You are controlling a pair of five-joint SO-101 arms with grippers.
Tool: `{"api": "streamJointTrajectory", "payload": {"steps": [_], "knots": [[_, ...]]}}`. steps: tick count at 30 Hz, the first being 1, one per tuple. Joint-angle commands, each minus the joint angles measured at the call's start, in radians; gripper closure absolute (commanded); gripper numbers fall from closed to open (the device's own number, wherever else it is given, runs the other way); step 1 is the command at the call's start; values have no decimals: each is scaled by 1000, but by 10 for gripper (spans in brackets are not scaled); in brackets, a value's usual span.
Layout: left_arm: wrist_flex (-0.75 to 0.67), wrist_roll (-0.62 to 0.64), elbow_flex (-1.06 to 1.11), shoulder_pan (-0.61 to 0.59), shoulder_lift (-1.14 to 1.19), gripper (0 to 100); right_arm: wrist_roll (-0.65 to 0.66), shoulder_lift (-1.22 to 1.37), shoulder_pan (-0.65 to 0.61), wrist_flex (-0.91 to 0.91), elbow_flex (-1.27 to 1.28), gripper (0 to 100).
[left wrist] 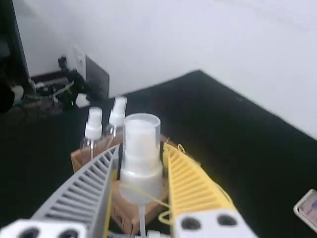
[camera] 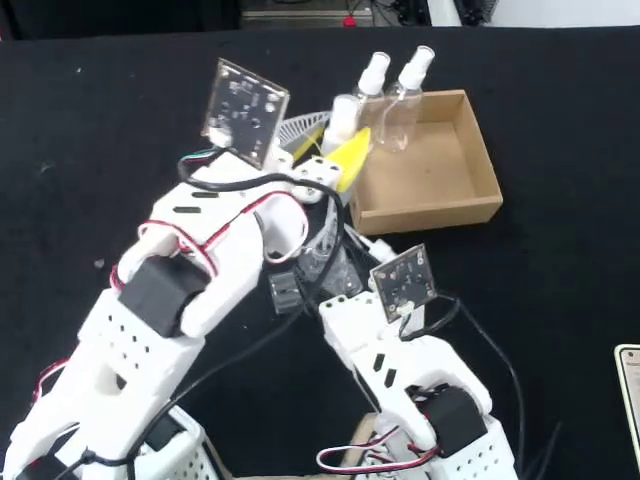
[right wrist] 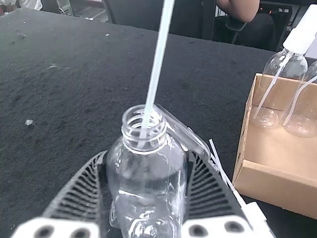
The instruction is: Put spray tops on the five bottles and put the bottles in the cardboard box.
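Black tabletop [camera: 560, 300] carried the cardboard box [camera: 425, 215], open side up, on the far side from your arms. Two capped bottles [camera: 400, 115] stood upright inside it, side by side in one far corner. Your right hand [right wrist: 147, 159] was clamped on a third bottle [right wrist: 146, 183], neck up and uncapped, held near the box but outside it. Your left hand [left wrist: 141, 148] was clamped on a spray top [left wrist: 141, 163], held above that bottle, just beside the box's edge in the high view. The dip tube [right wrist: 156, 64] ran down from the top and its tip sat inside the bottle's neck, while the cap itself was well apart from the threads, so it was not seated. My read: two of five were done and the third was mid-assembly. Left for you: lower and screw on the top, box that bottle, then two more by the task's count. Tube alignment looked fine, roughly centred in the neck.
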Motion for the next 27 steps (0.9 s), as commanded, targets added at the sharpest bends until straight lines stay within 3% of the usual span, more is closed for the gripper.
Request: {"api": "streamJointTrajectory", "payload": {"steps": [1,7,13,23,27], "knots": [[-25,12,44,8,-15,969,-6,-122,-5,-34,-18,984],[-21,12,101,10,-26,970,-6,-122,-5,-34,-18,984],[71,14,145,41,-167,967,-6,-122,-3,-34,-18,984],[64,14,340,41,-287,966,-6,-122,-3,-35,-19,984],[64,51,340,39,-293,892,-6,-122,-3,-35,-19,984]]}}
